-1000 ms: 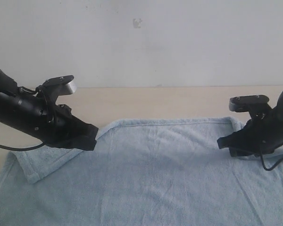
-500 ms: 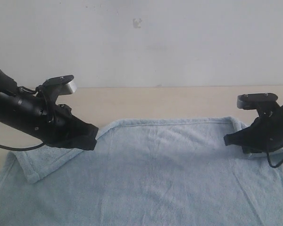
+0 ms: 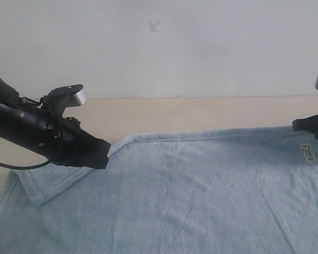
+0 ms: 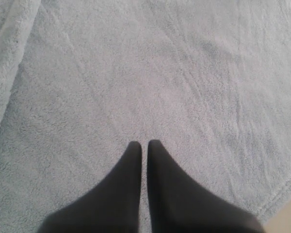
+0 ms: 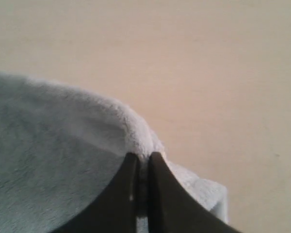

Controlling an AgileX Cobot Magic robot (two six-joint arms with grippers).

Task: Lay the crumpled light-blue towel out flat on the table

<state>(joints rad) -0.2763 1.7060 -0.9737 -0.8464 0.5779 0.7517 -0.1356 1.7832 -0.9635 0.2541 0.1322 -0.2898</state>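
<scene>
Towel [image 3: 201, 190] edge being pinched by right gripper [image 5: 143, 155]; left gripper [image 4: 141, 143] closed, apparently empty.
Shallow pinch is risking slippage, leaving left corner folded on table [image 3: 201, 114].

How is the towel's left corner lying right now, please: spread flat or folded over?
Folded over. In the exterior view the towel has a flap doubled back onto itself beside the left hand.
</scene>
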